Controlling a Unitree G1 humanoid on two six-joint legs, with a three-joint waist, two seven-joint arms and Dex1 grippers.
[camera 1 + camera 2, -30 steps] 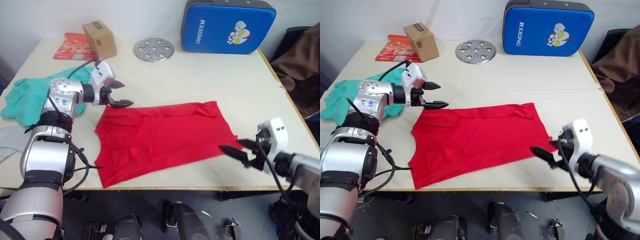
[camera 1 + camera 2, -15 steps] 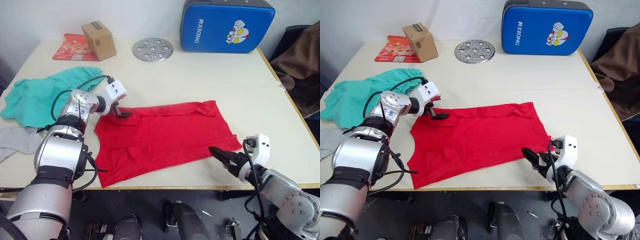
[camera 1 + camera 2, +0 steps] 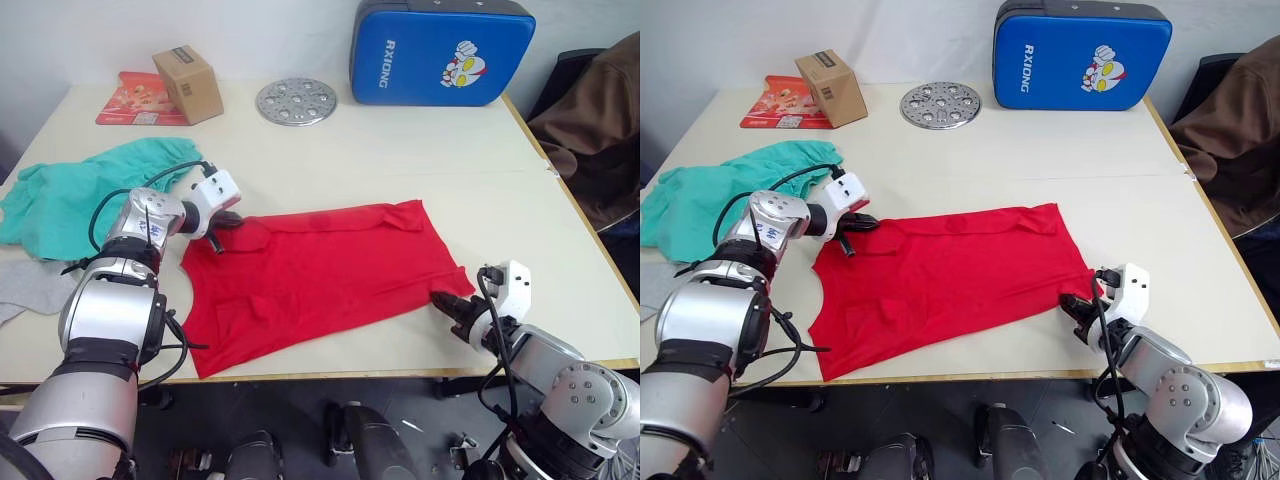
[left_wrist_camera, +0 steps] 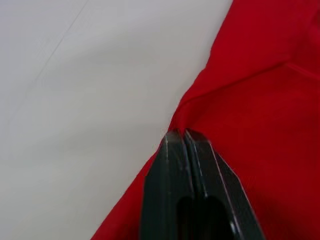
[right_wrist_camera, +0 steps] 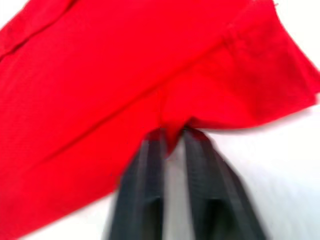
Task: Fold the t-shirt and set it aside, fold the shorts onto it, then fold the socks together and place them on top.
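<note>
— T-shirt: where does it lie, and why do you have both arms down on it?

— It lies flat on the worktop, near the front edge and about midway along it. Your left gripper sits at the shirt's far left corner and your right gripper at its right edge near the front, so you hold two opposite ends. That grip suits lifting one side over the other for the next fold.

— Are the grippers closed?

— Your left one is pinched tight, fingers together, with red cloth bunched at the tips. Your right one is narrow, a tuck of the hem caught between its fingers.

— And the other garments?

— The shorts lie crumpled at the worktop's left edge, well apart from the shirt, and a grey sock lies just in front of them. They wait there because the shirt goes first. I judge the task barely begun: only the shirt's sides are folded in so far.

— Anything in your way?

— A cardboard box, a round metal plate and a blue pad stand along the back edge, well apart from the cloth.
</note>
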